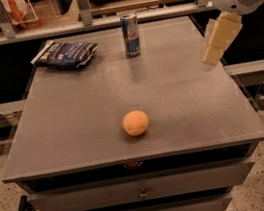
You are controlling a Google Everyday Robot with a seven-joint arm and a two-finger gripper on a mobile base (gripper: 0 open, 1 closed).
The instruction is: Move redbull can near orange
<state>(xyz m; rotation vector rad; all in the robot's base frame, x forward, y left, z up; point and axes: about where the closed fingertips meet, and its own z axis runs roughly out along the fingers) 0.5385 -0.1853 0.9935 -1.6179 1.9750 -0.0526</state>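
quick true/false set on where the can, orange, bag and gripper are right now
1. The redbull can stands upright near the far edge of the table. True.
2. The orange touches the can. False: they are well apart, and the orange sits nearer the front edge.
3. The snack bag lies flat at the far end, to the left of the can in the camera view. True.
4. The gripper is holding the can. False: it hangs over the table's right side in the camera view, apart from the can and touching nothing.
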